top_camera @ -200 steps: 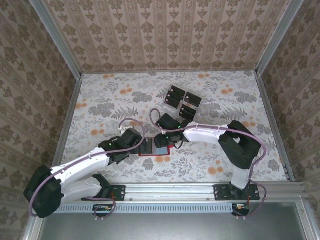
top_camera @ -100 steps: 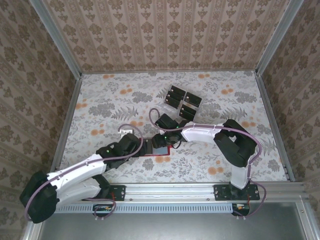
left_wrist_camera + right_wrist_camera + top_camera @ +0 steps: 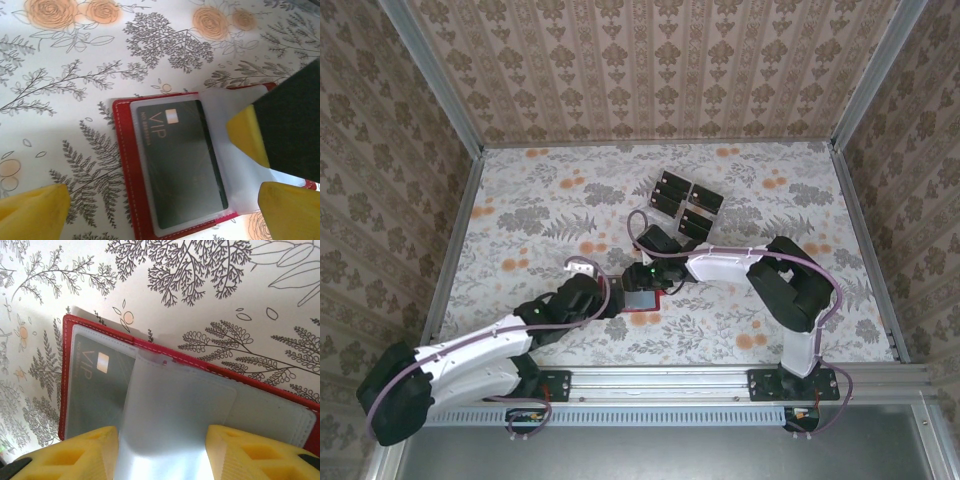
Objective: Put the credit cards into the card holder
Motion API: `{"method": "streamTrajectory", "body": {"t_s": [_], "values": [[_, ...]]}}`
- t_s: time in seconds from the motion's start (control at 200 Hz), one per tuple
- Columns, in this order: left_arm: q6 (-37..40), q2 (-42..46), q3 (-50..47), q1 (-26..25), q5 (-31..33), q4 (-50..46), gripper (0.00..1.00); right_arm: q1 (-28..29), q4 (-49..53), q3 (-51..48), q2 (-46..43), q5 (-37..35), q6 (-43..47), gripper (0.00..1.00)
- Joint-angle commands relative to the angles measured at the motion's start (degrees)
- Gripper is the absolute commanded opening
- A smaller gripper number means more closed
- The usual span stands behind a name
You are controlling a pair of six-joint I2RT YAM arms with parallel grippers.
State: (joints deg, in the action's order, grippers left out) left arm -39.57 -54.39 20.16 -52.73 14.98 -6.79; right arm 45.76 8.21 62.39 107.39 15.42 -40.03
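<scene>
Near bench [image 3: 520, 210] centre, the card holder [image 3: 638, 301] is laid open with one credit card [image 3: 180, 160] seated; the other cards [image 3: 682, 203] are grouped farther back, not yet loaded. Left hand [image 3: 613, 300] is spread wide beside it. Right hand [image 3: 161, 450] is set half apart astride a clear sleeve [image 3: 170, 410], grip not determinable.

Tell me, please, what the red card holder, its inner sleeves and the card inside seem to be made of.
The card holder looks like red leather or imitation leather, matte, with pale stitching along its edge. Its sleeves seem soft clear plastic, slightly milky: the card shows through. The card looks like smooth dark plastic, printed VIP with a pale mark.
</scene>
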Motion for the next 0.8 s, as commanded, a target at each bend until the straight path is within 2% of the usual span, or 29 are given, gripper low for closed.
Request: {"method": "streamTrajectory", "body": {"t_s": [0.0, 0.235, 0.795], "values": [[2.78, -0.92, -0.61, -0.94, -0.59, 3.24, 1.0, -0.14, 1.1, -1.92, 1.82, 0.55, -2.43, 0.52], [4.48, -5.11, 0.88, -1.98, -0.5, 4.75, 1.0, -0.23, 0.93, -2.1, 2.03, 0.75, -3.28, 0.52], [5.99, -13.64, 4.71, -4.05, 4.24, 5.35, 1.0, -0.25, -0.22, -2.76, 1.73, 1.46, -3.82, 0.52]]}}
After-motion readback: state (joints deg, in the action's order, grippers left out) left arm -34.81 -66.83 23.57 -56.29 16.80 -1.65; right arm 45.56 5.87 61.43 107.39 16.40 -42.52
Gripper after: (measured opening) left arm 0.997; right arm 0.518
